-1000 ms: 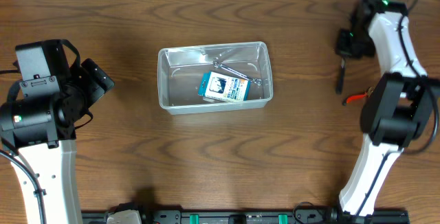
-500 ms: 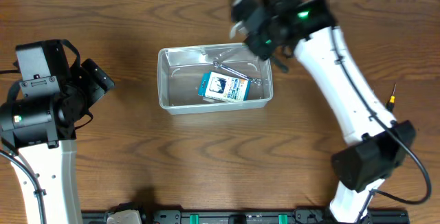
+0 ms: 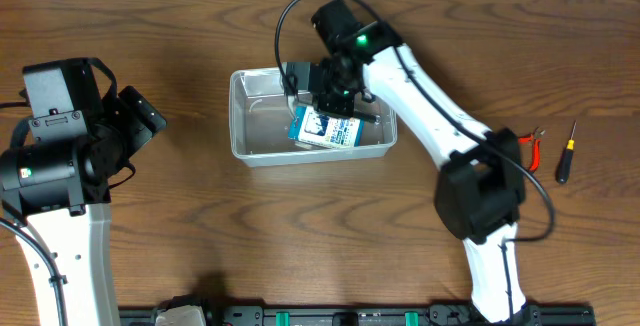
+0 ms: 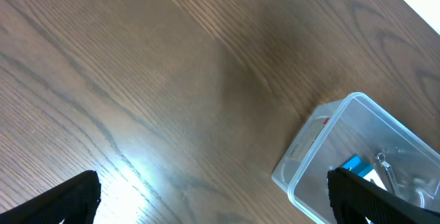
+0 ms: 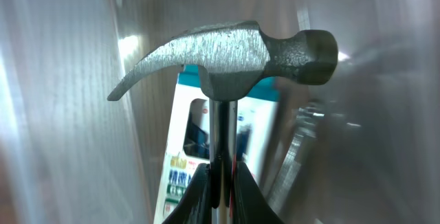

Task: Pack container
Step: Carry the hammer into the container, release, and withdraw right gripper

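Swung in from far right: right end effector [image 5: 223, 183] clamped on hammer [image 5: 227, 49] handle, head now over packet [image 3: 327, 127] inside container [image 3: 240, 116] mid-worktop [image 3: 300, 236]. Looks ready to lower and release the hammer; left end effector [image 4: 216, 203] parked wide apart, well clear. Leaves pliers [image 3: 530, 148] and screwdriver [image 3: 565, 154] far right, unpacked.

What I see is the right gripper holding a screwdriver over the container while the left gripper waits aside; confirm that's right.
One thing is wrong: the right gripper holds a hammer, not a screwdriver; the right wrist view shows its claw head. It is over the container, and the left gripper waits aside.
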`<state>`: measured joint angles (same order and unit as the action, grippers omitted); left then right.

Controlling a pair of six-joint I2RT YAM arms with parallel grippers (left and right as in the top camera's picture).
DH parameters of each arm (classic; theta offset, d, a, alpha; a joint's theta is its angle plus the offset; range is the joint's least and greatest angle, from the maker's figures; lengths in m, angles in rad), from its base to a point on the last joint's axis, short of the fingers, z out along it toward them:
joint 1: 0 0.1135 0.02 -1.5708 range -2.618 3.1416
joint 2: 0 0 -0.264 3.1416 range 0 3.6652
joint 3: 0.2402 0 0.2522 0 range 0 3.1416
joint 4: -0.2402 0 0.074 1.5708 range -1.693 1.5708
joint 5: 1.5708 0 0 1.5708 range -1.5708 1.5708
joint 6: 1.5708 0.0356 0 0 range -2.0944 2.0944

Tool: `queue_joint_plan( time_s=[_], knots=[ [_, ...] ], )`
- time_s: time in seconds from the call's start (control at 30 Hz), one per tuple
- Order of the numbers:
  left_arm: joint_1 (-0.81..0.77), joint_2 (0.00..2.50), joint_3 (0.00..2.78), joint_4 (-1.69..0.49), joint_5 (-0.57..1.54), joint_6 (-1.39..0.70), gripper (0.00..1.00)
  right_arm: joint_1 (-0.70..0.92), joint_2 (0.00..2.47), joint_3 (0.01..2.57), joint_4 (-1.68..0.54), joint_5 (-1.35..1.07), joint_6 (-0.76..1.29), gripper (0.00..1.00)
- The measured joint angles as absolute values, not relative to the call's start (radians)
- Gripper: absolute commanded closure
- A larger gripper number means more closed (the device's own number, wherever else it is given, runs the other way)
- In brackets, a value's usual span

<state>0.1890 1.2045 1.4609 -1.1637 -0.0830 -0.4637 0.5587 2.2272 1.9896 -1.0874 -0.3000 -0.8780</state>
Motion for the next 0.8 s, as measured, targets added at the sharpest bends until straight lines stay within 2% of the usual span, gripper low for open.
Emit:
queue_joint_plan(
  time_s=[0.03, 0.1, 0.17, 0.23, 0.37, 0.53, 0.7, 0.8],
  knots=[
    [0.189, 1.205, 1.461, -1.164, -0.083, -0.463, 0.02, 0.559, 2.251, 1.988, -1.087, -0.3, -0.881, 0.83],
    [0.189, 1.205, 1.461, -1.164, -0.083, -0.464, 0.02, 0.559, 2.282, 1.987, -1.089, -0.298, -0.887, 0.44],
    [0.189, 1.205, 1.461, -1.164, -0.083, -0.463, 0.02, 0.559, 2.301, 1.985, -1.089, -0.292, -0.887, 0.12],
    [0.189, 1.205, 1.461, -1.164, -0.083, -0.464, 0.02, 0.559, 2.304, 1.985, -1.088, -0.284, -0.886, 0.02],
    [0.189, 1.205, 1.461, -1.164, -0.083, -0.464, 0.02, 0.559, 2.297, 1.991, -1.087, -0.259, -0.866, 0.01],
    [0.189, 1.205, 1.461, -1.163, -0.083, -0.463, 0.02, 0.55, 2.238, 2.05, -1.052, -0.139, -0.689, 0.01],
    [0.189, 1.205, 1.461, -1.163, -0.083, -0.463, 0.01, 0.461, 2.051, 2.103, -1.034, 0.027, -0.353, 0.01],
    [0.189, 1.205, 1.461, -1.163, -0.083, -0.463, 0.01, 0.34, 1.94, 2.135, -1.12, 0.129, -0.079, 0.01]
  ],
)
